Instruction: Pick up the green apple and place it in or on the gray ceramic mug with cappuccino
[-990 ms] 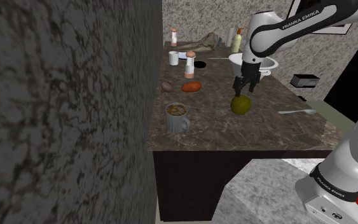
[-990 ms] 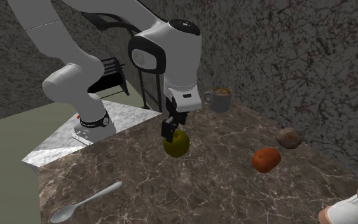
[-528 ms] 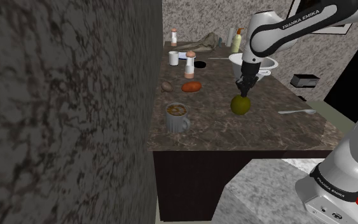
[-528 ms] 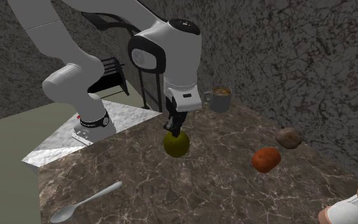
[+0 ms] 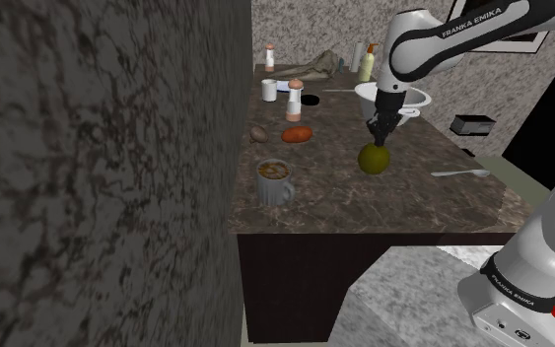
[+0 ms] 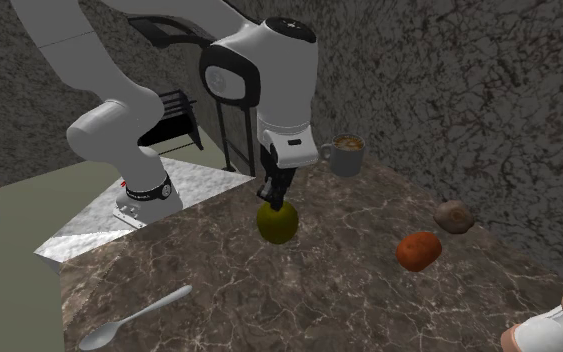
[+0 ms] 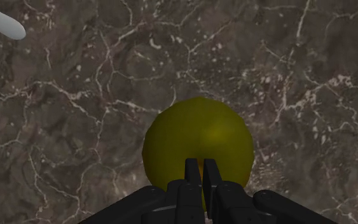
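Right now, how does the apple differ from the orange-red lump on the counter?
Colour: the apple is yellow-green, the orange-red lump is not. Shape: the apple is round, the orange-red lump oblong and lying flat. State: the gripper pinches the apple's top with its fingers nearly meeting, while the orange-red lump lies free with nothing touching it. Shared: both are at the same dark marbled counter.

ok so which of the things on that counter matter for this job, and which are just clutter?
Job: apple, grey mug of coffee, gripper.
Lying about: spoon, orange-red lump, brown lump, white bowl, orange-capped bottle.
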Robot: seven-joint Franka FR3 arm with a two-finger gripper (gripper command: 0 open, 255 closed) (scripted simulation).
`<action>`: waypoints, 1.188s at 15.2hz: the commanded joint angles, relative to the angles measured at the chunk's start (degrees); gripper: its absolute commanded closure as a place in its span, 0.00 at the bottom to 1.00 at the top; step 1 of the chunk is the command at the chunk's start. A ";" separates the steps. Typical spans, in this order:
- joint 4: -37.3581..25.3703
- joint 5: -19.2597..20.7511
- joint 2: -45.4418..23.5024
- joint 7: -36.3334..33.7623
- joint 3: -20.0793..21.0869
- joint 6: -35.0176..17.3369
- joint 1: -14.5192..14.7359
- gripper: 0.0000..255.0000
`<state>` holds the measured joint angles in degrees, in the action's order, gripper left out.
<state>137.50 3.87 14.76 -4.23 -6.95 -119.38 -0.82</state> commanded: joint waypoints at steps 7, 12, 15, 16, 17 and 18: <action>-4.22 -0.01 2.33 0.08 0.21 6.56 0.02 1.00; -7.18 -0.04 3.35 0.14 0.35 10.54 0.05 1.00; -9.10 -0.08 3.80 0.18 0.43 12.91 0.07 1.00; -9.76 -0.09 3.93 0.20 0.46 13.69 0.08 1.00; -10.43 -0.10 4.04 0.21 0.49 14.47 0.09 1.00; -11.11 -0.12 4.13 0.23 0.51 15.25 0.10 1.00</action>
<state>126.99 3.79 18.88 -3.97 -6.49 -104.77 -0.76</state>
